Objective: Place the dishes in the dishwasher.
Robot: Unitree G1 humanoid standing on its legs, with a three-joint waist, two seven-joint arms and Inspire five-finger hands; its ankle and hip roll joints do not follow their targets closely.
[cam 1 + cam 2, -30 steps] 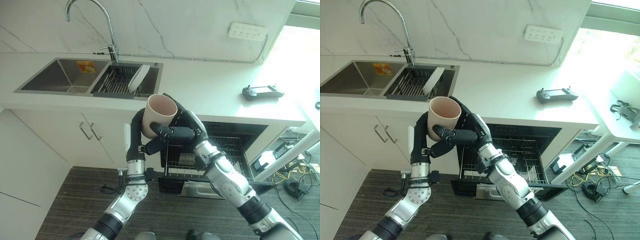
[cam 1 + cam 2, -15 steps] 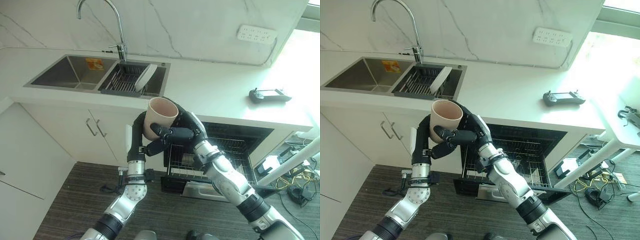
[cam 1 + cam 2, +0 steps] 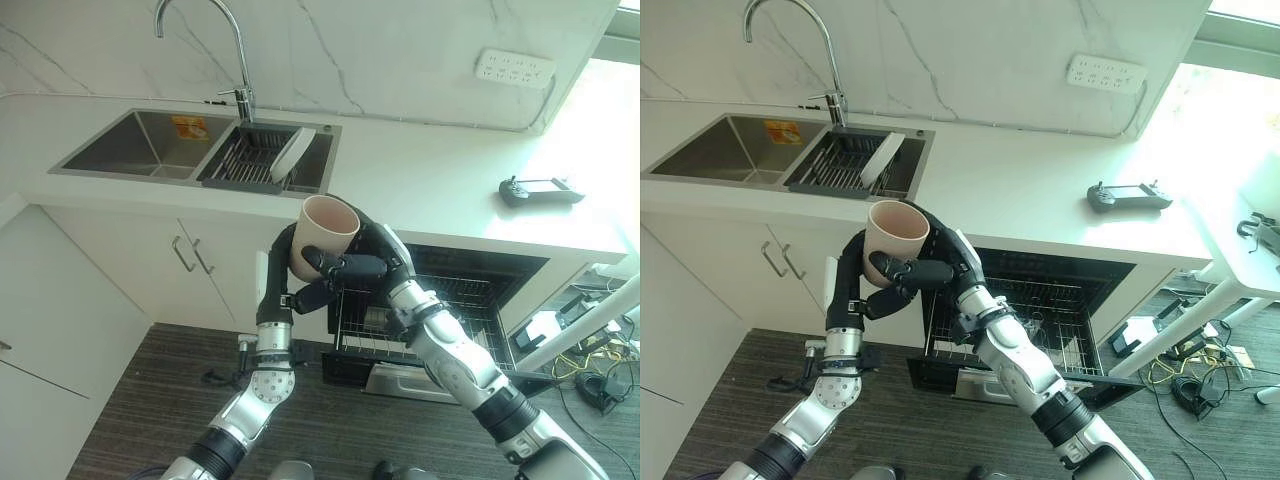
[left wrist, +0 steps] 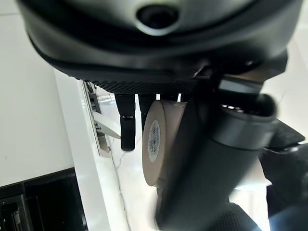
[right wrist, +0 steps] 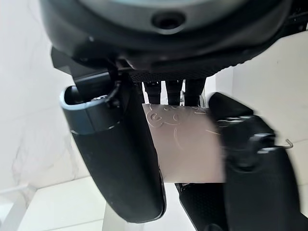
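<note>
The cup (image 3: 323, 232) was in the air before the bench (image 3: 420, 190), both hands on it: left hand (image 3: 288, 262) and right hand (image 3: 362, 255) had fingers curled round its wall. It had yet to reach the open dishwasher (image 3: 440, 310) below; a plate (image 3: 292, 155) stood in the sink (image 3: 130, 150) rack. White marble wall, dark floor.

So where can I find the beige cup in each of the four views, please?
Left eye view: the cup is near the centre, held up in front of the counter edge between both hands.
Right eye view: left of centre, same pose.
Left wrist view: its round base is in the middle.
Right wrist view: its embossed side is in the middle, between dark fingers.
Shared landmark: the sink rack behind the cup in both eye views.
</note>
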